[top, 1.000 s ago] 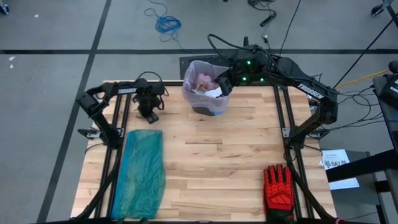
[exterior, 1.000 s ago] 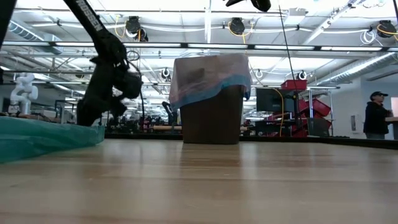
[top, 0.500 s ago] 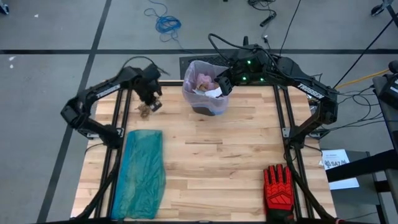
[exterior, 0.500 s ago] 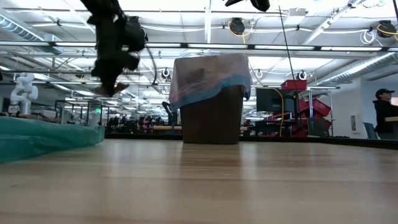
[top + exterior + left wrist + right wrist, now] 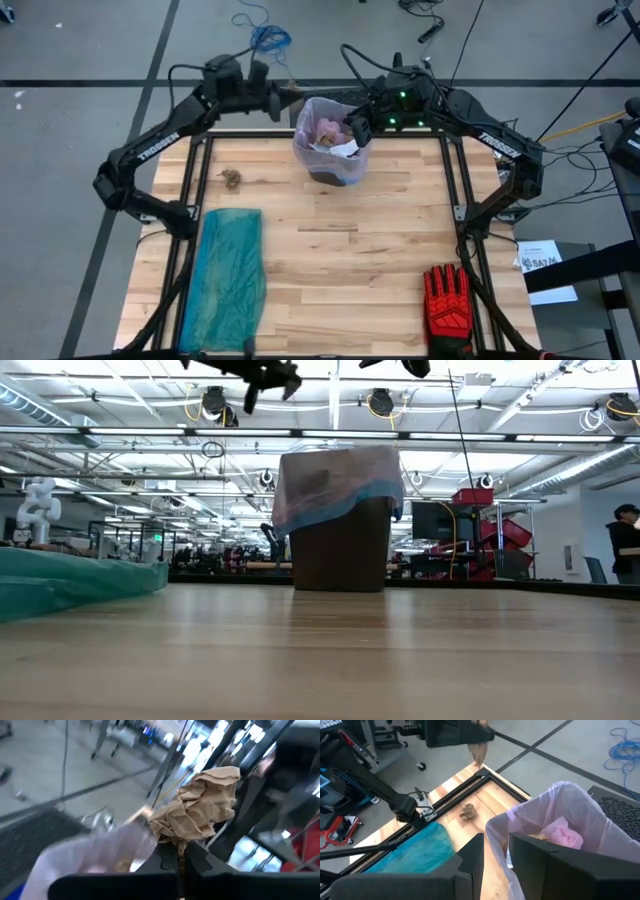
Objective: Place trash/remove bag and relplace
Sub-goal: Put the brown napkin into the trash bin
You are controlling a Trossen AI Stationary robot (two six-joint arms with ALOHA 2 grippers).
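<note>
teal plastic bag [image 5: 224,280] is left flat at the table's left; one brown wad [image 5: 231,178] lies loose nearby; the left gripper [image 5: 290,97] is raised beside the bag [image 5: 303,125], fingers pinching a crumpled paper wad [image 5: 200,811]; trash-placing is judged underway; next, carry over the rim, release; the right gripper [image 5: 350,128] is hovering part open above the bin's right side.

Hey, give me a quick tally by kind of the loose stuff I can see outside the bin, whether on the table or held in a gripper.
Brown paper wads: 2, one on the table, one held by the left gripper above the bin's lavender bag (wad at)
Teal plastic bags: 1
Red-and-black gloves: 1
Total: 4
</note>
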